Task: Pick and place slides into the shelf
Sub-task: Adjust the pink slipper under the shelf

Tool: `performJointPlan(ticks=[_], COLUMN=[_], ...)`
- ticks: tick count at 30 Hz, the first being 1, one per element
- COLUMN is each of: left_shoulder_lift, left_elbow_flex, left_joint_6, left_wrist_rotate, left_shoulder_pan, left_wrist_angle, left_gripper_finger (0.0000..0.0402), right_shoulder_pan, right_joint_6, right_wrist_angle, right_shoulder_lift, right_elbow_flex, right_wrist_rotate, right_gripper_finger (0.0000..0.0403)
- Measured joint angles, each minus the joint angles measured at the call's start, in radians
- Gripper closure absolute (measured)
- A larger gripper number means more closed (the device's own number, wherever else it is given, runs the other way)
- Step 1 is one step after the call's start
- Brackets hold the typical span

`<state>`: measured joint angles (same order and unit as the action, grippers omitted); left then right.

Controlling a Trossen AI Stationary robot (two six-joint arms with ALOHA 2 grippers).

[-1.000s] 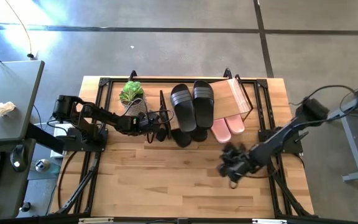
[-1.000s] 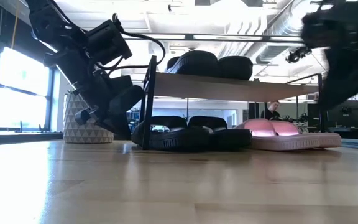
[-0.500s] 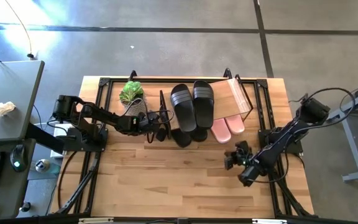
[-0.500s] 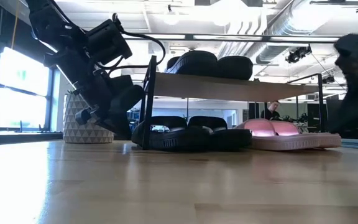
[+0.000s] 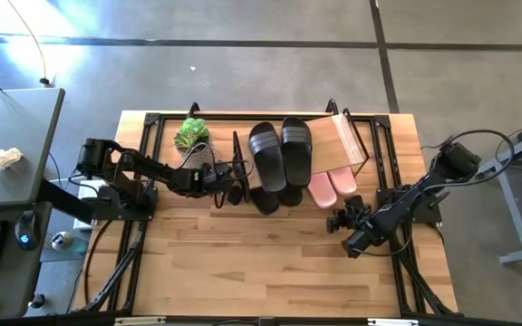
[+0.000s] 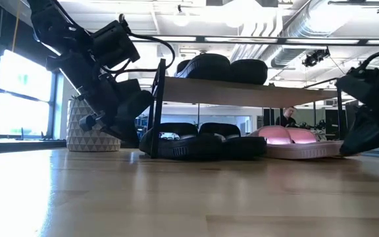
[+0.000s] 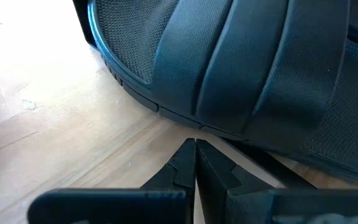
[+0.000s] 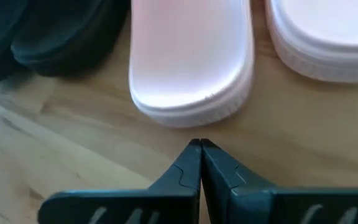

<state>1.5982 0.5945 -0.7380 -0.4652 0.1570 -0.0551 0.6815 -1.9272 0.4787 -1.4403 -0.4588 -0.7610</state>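
The shelf [image 5: 352,136] stands at the far side of the table [image 5: 243,263], its light wood board carried on a thin black frame, and everything else is placed from it. On top of the board lies a pair of black slides [image 5: 280,152] with ribbed straps, side by side. Under the board, on the table, a second black pair [image 6: 199,139] sits toward the shelf's left end, heels poking out in front. Beside them, under the right half of the board, the two pale pink slides [image 5: 332,188] lie side by side, their ends also sticking out past the front edge.

The left tool [image 5: 227,192] is low at the shelf's left front corner, just beside the lower black slides; the wrist view shows its fingers [image 7: 219,171] pressed together, holding nothing, with the tips close to the sole edge of a black slide [image 7: 241,68].

The right tool [image 5: 340,220] hovers in front of the shelf's right half, near the pink slides but apart from them. Its fingers [image 8: 182,171] are closed together and empty, pointing at the rounded end of one pink slide [image 8: 191,56], with the other [image 8: 328,37] alongside.

A potted green plant [image 5: 191,138] in a patterned pot stands just left of the shelf
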Motion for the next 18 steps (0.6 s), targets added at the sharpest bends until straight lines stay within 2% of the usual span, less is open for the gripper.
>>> performJointPlan(ticks=[18], left_shoulder_lift=[0.0], left_elbow_flex=[0.0], left_joint_6=[0.0], left_wrist_rotate=[0.0], left_shoulder_pan=[0.0], left_wrist_angle=[0.0], left_gripper_finger=[0.0402], right_shoulder_pan=[-0.157], right_joint_6=[0.182], right_wrist_angle=[-0.151], right_shoulder_lift=[0.0], right_elbow_flex=[0.005], right_wrist_rotate=[-0.011], right_gripper_finger=[0.0403])
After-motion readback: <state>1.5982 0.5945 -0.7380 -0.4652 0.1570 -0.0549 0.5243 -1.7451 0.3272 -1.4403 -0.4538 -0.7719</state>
